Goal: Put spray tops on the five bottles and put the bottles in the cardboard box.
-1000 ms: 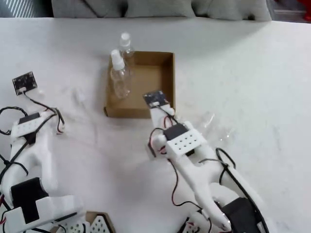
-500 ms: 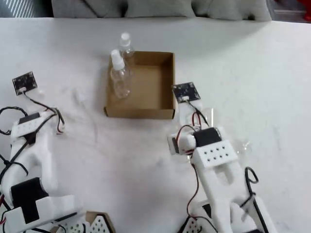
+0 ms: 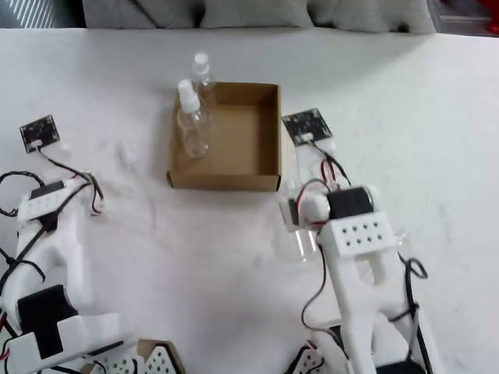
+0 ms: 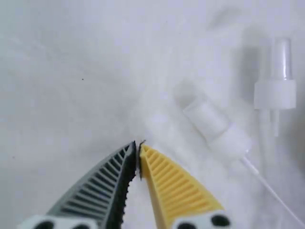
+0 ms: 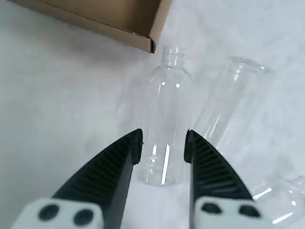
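The cardboard box (image 3: 234,140) sits open at mid-table, and its corner (image 5: 119,14) shows in the right wrist view. Two clear bottles with spray tops, one (image 3: 192,121) and another (image 3: 202,76), stand at its left wall. My right gripper (image 5: 162,140) is open, a finger on each side of a capless clear bottle (image 5: 165,119) lying on the table. A second capless bottle (image 5: 228,105) lies beside it, and a third (image 5: 281,200) lies closer in. My left gripper (image 4: 138,146) is shut on nothing, with two loose spray tops, one (image 4: 217,126) and the other (image 4: 275,88), lying just beyond it.
The right arm (image 3: 347,226) stretches over the table just right of the box. The left arm (image 3: 47,210) lies along the left side. Open white table surrounds the box, with a sofa edge (image 3: 257,12) at the back.
The right arm has swung rightwards from the box's front wall to the table beside the box's right wall. The left arm has not moved.
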Action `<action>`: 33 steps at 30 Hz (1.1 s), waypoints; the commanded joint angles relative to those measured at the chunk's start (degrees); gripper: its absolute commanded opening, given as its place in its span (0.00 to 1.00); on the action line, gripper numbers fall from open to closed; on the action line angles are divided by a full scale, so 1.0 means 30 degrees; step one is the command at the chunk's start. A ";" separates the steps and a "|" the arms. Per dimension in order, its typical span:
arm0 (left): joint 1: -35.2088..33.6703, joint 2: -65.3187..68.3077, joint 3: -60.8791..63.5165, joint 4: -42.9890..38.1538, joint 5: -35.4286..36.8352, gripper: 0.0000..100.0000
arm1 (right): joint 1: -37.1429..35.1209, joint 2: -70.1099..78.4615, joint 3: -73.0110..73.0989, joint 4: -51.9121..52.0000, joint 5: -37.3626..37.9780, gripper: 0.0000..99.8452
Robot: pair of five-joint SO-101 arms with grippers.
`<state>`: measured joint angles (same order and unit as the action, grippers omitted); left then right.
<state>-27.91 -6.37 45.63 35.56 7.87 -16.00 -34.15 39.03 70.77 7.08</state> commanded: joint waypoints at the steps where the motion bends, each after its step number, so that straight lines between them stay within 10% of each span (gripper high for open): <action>1: 0.0220 -0.0044 -0.0879 -0.0469 0.0088 0.02 | 0.0103 0.3385 -0.5040 0.2857 0.0205 0.13; 33: 0.0249 -0.0044 -0.0879 -0.0557 0.0088 0.02 | -0.0484 1.6278 -1.0198 0.1158 0.0029 0.25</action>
<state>-27.91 -6.37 45.63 35.56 7.87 -17.58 13.41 10.81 76.40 7.25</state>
